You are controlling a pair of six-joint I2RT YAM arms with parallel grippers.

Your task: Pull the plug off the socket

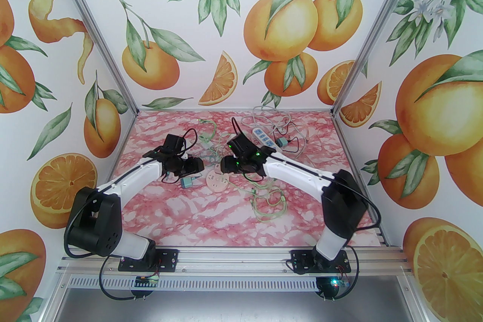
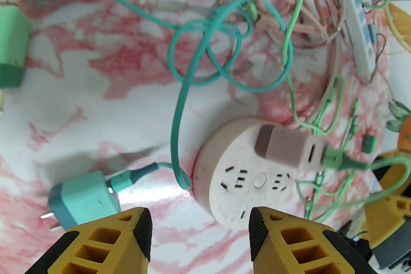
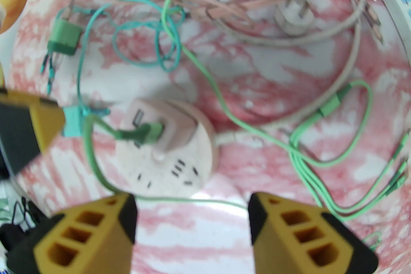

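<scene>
1. Left gripper [image 2: 200,234] and right gripper [image 3: 192,221] hover with jaws apart, empty.
2. Pink plug [image 2: 285,147] sits in the round socket [image 2: 237,182], with a green cable [image 2: 338,159] in its end.
3. Teal charger [image 2: 83,198] lies beside the socket; a white power strip [image 1: 263,136] lies beyond.
4. Pink marbled table [image 1: 211,218], orange-print walls [image 1: 264,30].

Table [image 1: 211,222]: pink marble pattern.
Power strip [image 1: 263,136]: white, blue outlets, toward table's 1 o'clock.
Teal charger [image 2: 85,198]: lying flat, prongs pointing 8 o'clock.
Green cables [image 1: 269,199]: loose loops, 5 o'clock.
</scene>
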